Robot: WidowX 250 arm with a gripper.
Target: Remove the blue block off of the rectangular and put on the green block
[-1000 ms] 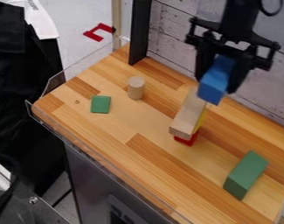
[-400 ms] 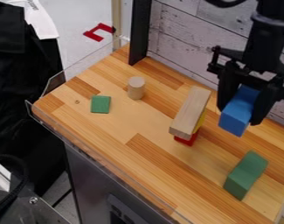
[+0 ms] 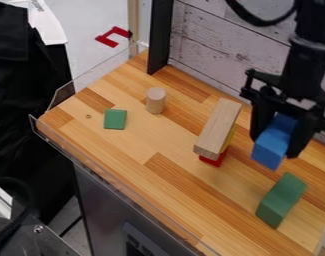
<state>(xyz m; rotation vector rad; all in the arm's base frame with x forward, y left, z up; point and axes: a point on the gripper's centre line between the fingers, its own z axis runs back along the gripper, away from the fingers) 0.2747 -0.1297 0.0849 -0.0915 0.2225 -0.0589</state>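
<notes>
Wooden counter is the largest holder in my camera view. A clear low wall edges its left and near sides, and the loose blocks stand or lie on the wood inside it. My gripper hangs at the right of the view, fingers clamped on either side of the blue block. Long pale rectangular block sits atop the small stack near mid-counter, its upper face bare. Large green block lies on the wood toward the lower right, apart from the stack. Blue block I have off the rectangular one, between it and the large green block in the view; can't tell its height over the wood. Pale cylinder upright, left of the stack. Flat green square near it. Yellow piece and red piece partly hidden under the rectangular block.
</notes>
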